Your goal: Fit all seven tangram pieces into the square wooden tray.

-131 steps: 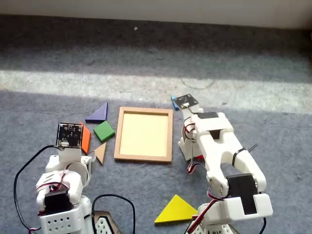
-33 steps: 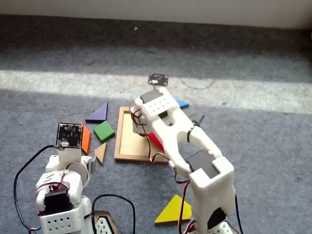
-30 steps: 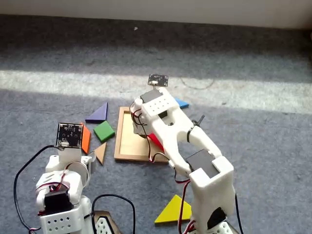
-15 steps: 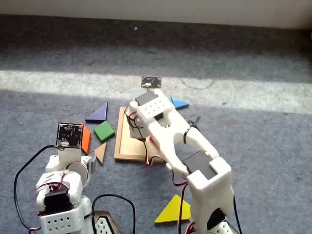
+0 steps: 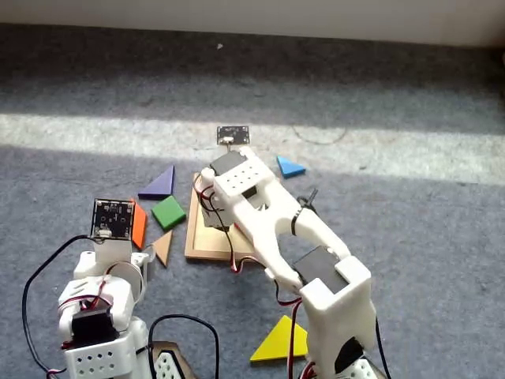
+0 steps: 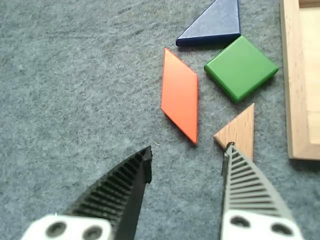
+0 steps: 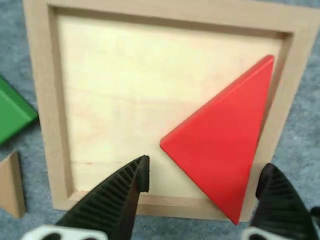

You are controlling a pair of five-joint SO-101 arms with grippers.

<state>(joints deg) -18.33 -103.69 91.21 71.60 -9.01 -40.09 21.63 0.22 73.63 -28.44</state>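
The square wooden tray (image 7: 40, 100) holds a red triangle (image 7: 225, 140), which lies flat with one corner over the rim. My right gripper (image 7: 205, 167) hovers open above it, one finger on each side, neither touching. In the high view the right arm (image 5: 241, 185) covers most of the tray (image 5: 203, 251). My left gripper (image 6: 188, 149) is open just above the carpet. It is close to the orange parallelogram (image 6: 180, 92) and the wooden triangle (image 6: 239, 134). The green square (image 6: 241, 67) and purple triangle (image 6: 212, 22) lie beyond.
A small blue triangle (image 5: 289, 166) lies on the carpet past the tray's far right corner. A large yellow triangle (image 5: 284, 339) sits beside the right arm's base. Purple (image 5: 160, 182), green (image 5: 168, 212), orange (image 5: 139, 223) and wooden (image 5: 163, 246) pieces cluster left of the tray.
The right arm swung left from beside the tray to over it, bringing the red triangle along. The triangle now lies in the tray between open fingers. The left arm stayed still.
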